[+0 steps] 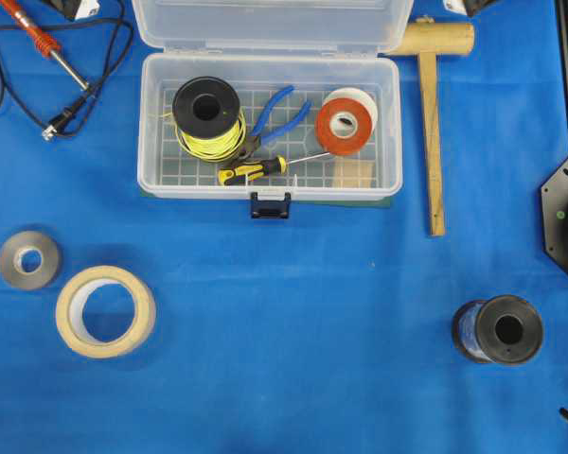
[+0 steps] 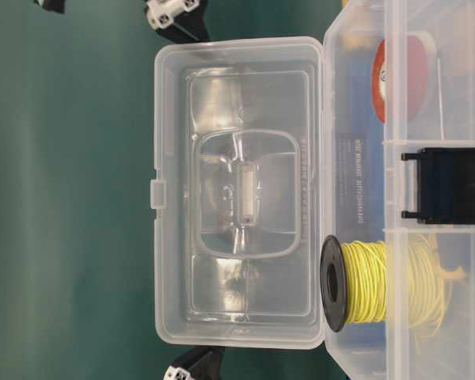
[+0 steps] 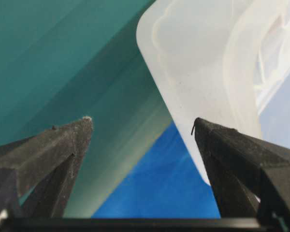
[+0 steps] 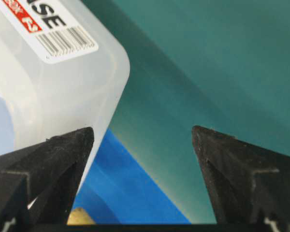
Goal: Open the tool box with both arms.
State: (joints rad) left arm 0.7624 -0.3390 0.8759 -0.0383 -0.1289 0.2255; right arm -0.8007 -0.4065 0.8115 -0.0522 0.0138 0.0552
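Tool box (image 1: pixel 270 128) sits at 12 o'clock on the blue table cover (image 1: pixel 293 331) in the overhead view, lid (image 1: pixel 265 24) swung fully back and standing up behind the tray. Dark blue latch (image 1: pixel 270 204) hangs at the front edge, at 6 o'clock of the box.

Inside the tray: yellow wire spool (image 1: pixel 208 118) at 9 o'clock, blue-handled pliers (image 1: pixel 276 113) in the middle, orange tape roll (image 1: pixel 346 123) at 3 o'clock, yellow/black screwdriver (image 1: pixel 256 170) along the front wall.

Table-level view is rotated; it shows the inside of the raised lid (image 2: pixel 237 190) with its moulded handle recess, the black latch piece (image 2: pixel 451 186) and the yellow spool (image 2: pixel 380 283) behind the clear wall.

Left gripper (image 3: pixel 142 126): jaws spread wide, nothing between them. Lid's rounded corner (image 3: pixel 198 72) sits just above the right-hand fingertip (image 3: pixel 217 140); can't tell whether they touch.

Right gripper (image 4: pixel 142 130): jaws also wide apart, holding nothing. Lid corner with barcode sticker (image 4: pixel 63 41) is at 10 o'clock, just above the left-hand fingertip (image 4: pixel 67 147); contact not clear.

Around the box in the overhead view:
- wooden mallet (image 1: pixel 434 123) at 3 o'clock, just beside it
- soldering iron (image 1: pixel 47 43) with black cable at 10 o'clock
- grey tape roll (image 1: pixel 28 260) and masking tape roll (image 1: pixel 105 310) at 7–8 o'clock, near each other
- black spool (image 1: pixel 499 330) at 4–5 o'clock, well apart from the box
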